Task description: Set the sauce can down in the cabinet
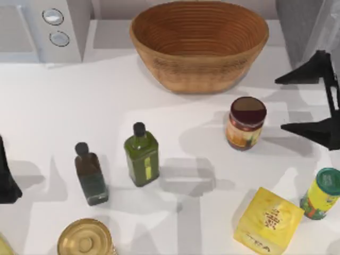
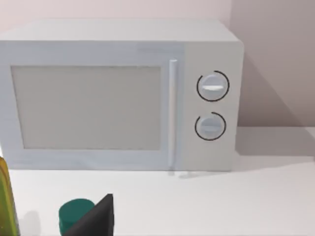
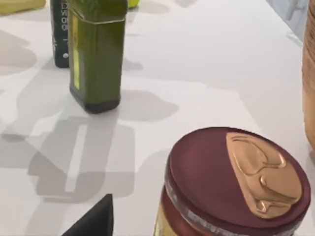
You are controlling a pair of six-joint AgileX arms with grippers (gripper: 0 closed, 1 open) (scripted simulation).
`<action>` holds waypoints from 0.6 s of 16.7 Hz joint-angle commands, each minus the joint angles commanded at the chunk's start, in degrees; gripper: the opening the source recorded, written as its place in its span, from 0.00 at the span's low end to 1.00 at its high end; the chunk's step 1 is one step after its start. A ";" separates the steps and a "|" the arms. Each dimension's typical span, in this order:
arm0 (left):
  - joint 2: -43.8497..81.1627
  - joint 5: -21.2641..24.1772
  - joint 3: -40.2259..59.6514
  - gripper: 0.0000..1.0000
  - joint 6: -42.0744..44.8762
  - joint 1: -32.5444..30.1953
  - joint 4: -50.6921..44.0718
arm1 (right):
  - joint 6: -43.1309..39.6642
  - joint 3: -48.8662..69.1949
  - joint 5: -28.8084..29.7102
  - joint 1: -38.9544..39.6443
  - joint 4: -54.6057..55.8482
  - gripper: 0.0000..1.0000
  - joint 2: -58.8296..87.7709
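The sauce can (image 1: 246,123) stands upright on the white table right of centre, in front of the basket; it has a maroon lid and an orange-red label. My right gripper (image 1: 280,103) hovers just to its right, open wide, with the can just beyond the fingertips and nothing between them. The right wrist view has the can's lid (image 3: 231,182) close up beside one black fingertip (image 3: 96,219). The grey speckled cabinet (image 1: 297,26) fills the far right corner. My left gripper (image 1: 6,178) is parked at the table's left edge.
A wicker basket (image 1: 199,45) sits at the back centre and a white microwave (image 1: 45,29) at the back left. A green bottle (image 1: 142,158) and a dark bottle (image 1: 90,175) stand mid-table. In front are a gold-topped can (image 1: 85,239), a yellow box (image 1: 268,220) and a green-lidded can (image 1: 321,194).
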 joint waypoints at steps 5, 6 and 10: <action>0.00 0.00 0.00 1.00 0.00 0.00 0.00 | -5.84 6.12 -5.89 1.12 -2.02 1.00 14.64; 0.00 0.00 0.00 1.00 0.00 0.00 0.00 | -6.27 6.86 -6.52 1.44 -2.01 1.00 16.69; 0.00 0.00 0.00 1.00 0.00 0.00 0.00 | -6.11 7.36 -6.86 2.02 -1.62 1.00 18.70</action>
